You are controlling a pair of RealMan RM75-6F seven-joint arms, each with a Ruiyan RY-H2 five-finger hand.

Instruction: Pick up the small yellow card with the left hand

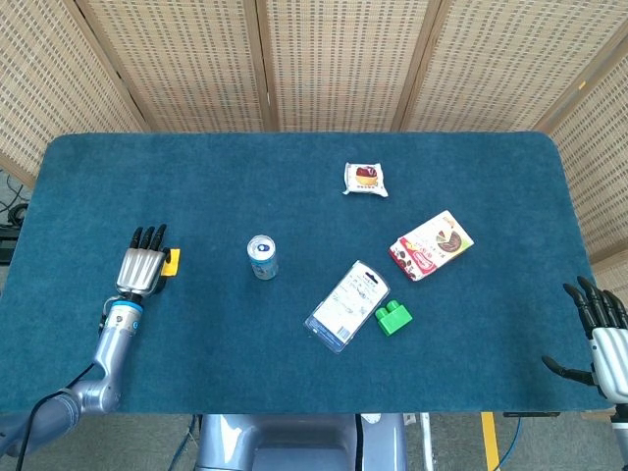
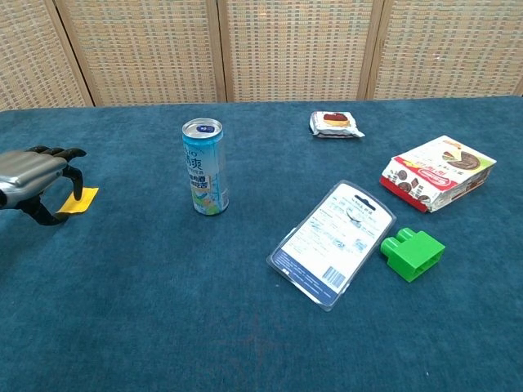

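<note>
Yellow is the small card [image 2: 78,200], laid flat on the blue cloth of the table [image 1: 294,196], well to the left of the upright drink can [image 2: 204,166]. The left hand [image 2: 33,175] is held over the card's outer edge, fingers curled downward and apart, with nothing gripped; the card is seen just on the can's side of the fingertips, partly covered by them in the head view. Its long axis runs toward the far edge of the table. The right hand [image 1: 601,339] is kept at the near right corner, well to the right of the can, spread and empty, so the left is judged far the nearer. No containers holding anything are seen.
</note>
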